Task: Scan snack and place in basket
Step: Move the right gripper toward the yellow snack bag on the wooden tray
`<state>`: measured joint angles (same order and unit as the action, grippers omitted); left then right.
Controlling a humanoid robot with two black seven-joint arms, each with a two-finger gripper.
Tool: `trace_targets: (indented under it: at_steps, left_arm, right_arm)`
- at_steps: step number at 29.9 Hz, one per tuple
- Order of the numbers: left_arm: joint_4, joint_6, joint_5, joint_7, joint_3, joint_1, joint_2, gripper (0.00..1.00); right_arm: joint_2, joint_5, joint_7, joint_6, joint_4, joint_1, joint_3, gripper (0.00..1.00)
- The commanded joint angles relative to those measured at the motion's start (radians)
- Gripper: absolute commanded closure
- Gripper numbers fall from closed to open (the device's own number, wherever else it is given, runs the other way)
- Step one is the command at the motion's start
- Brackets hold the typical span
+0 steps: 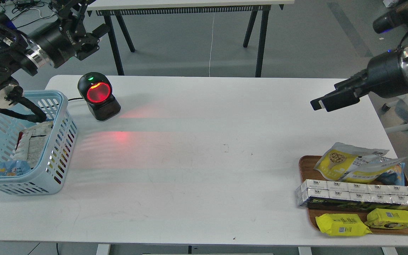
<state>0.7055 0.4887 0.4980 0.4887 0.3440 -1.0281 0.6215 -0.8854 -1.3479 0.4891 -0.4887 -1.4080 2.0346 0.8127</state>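
A white table [204, 148] is seen from above, with a black barcode scanner [98, 96] standing near its far left corner; its round window glows red and a red patch is cast on the tabletop in front of it. At the left edge the light blue basket [60, 141] is set, its slotted wall facing the scanner, and a silvery-white printed pouch [34, 143] and a blue crinkled bag [7, 167] are seen lying inside it. The left gripper [92, 39] is held high above the far left corner, beyond the basket and scanner; nothing is seen in it, and whether its fingers are parted cannot be told. The right gripper [333, 100] is held in the air over the right side of the table, well above the brown wooden tray [306, 170]; its dark fingers are seen nearly edge-on with nothing between them, and their opening cannot be told. On the tray, the snack [336, 161] with the yellow-and-white bean front is laid at the far end, partly overlapped by a second similar pouch [374, 169]. A row of white cartons [360, 194] is laid across the middle, and two bright-yellow packs [342, 225] are placed at the near end.
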Motion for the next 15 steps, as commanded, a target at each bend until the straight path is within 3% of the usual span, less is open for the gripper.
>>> trace_targets:
  at_steps: [1, 15]
  left_arm:
    - [0.0, 0.0, -0.001, 0.0, 0.0, 0.003, 0.0, 0.0]
    - [-0.008, 0.0, 0.002, 0.0, -0.004, 0.003, -0.017, 0.0]
  right_arm:
    - [-0.055, -0.172, 0.0, 0.0, -0.006, -0.01, 0.013, 0.02]
    - [-0.112, -0.318, 0.0, 0.0, -0.031, -0.131, 0.008, 0.02]
